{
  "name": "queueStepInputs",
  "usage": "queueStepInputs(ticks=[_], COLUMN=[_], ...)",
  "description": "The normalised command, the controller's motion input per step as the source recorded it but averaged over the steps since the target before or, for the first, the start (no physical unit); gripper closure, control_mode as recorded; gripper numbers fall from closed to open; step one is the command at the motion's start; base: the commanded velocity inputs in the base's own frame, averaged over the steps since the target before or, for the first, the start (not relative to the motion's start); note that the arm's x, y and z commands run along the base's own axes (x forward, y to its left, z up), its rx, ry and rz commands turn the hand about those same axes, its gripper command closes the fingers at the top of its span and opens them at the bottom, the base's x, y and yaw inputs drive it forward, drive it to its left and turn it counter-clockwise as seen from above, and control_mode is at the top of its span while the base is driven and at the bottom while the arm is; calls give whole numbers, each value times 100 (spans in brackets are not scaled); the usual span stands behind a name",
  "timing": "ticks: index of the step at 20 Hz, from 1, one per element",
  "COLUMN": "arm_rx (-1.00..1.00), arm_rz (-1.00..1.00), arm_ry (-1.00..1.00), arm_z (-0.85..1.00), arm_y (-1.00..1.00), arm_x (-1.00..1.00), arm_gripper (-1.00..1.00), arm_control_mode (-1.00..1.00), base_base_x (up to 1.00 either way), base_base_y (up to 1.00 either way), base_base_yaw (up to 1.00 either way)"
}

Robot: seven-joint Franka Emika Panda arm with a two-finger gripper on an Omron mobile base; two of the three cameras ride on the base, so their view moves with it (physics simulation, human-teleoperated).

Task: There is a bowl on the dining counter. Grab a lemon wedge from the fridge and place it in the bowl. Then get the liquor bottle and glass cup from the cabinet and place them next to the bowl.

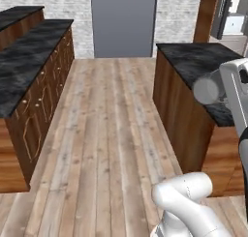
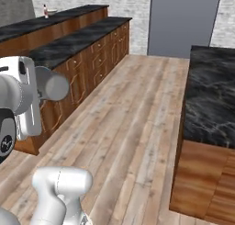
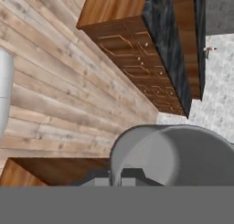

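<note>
Closest to the hand camera, the glass cup (image 3: 171,154) sits clamped in the gripper (image 3: 119,177), its grey translucent wall and round rim looming large just above the dark finger tips (image 3: 98,176). The jaws are drawn in narrow against the tumbler's wall. From the left base view the same cup (image 1: 209,88) lies on its side in the air, base pointing left, carried at the end of the white arm (image 1: 237,86) above the near edge of a black marble-topped island (image 1: 203,62). From the right base view the cup (image 2: 51,86) projects rightward from the arm's wrist, over the plank floor (image 2: 133,114), just in front of the row of brown base cabinets with knobs (image 2: 92,63).

Beyond the cup, that cabinet run carries a dark veined top and stretches away along the aisle. Behind it runs the dining counter (image 2: 55,19), a higher black marble surface over reddish-brown wood. At its far end stand the liquor bottle (image 2: 45,10), a small whitish shape with a dark red cap, and the pale bowl (image 2: 52,10) just beside it; both are well apart from the gripper and too small to see any contents. In the hand view the bottle (image 3: 209,50) appears as a tiny mark at the counter's far end. A tall grey panel (image 1: 123,23) closes the aisle against the brick wall.
</note>
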Motion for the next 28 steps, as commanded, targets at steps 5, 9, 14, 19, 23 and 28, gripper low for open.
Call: queueStepInputs(ticks=[5, 9, 14, 19, 23, 28], arm_rx=[0, 0, 0, 0, 0, 0], arm_rz=[0, 0, 0, 0, 0, 0], arm_ry=[0, 0, 0, 0, 0, 0], arm_z=[0, 0, 0, 0, 0, 0], arm_y=[0, 0, 0, 0, 0, 0], arm_x=[0, 0, 0, 0, 0, 0], arm_gripper=[100, 100, 100, 100, 100, 100], arm_control_mode=[100, 100, 100, 100, 100, 100], base_base_x=[0, 1, 4, 3, 0, 0], base_base_y=[100, 100, 100, 100, 100, 100], base_base_yaw=[15, 14, 13, 14, 16, 17])
